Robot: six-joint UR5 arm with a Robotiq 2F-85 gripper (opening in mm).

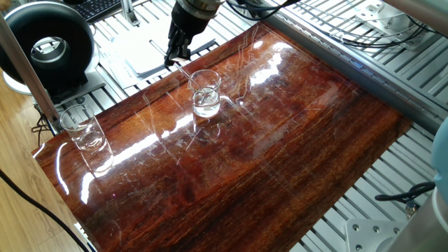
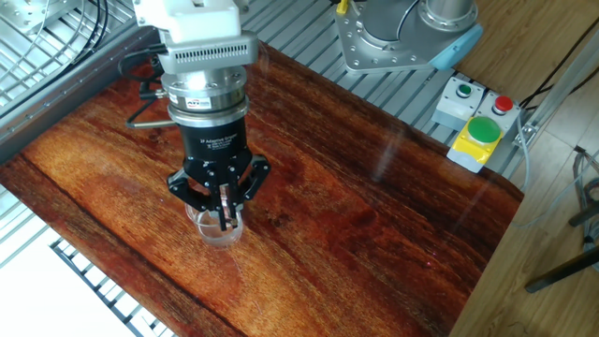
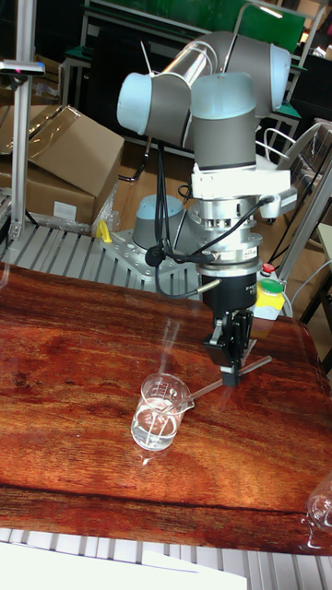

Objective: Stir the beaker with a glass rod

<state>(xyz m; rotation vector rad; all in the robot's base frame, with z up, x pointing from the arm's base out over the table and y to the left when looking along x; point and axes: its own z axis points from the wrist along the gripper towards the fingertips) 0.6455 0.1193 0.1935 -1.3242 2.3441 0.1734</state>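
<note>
Claw [image 3: 230, 375] grips thin clear glass rod [image 1: 186, 71] w/ end in beaker [image 1: 205, 92].

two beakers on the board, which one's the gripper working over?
The beaker near the middle of the board, beside the gripper, with the glass rod reaching into it. The other beaker stands alone by the board's corner.

Beaker [image 1: 205, 93] sits on the table [image 1: 294, 140] near its centre, gripper [image 1: 177, 56] above at its eleven o'clock, rod [image 1: 187, 71] slanting down into it. Second beaker [image 1: 82, 130] stands well apart at eight o'clock, by the table's edge.
</note>
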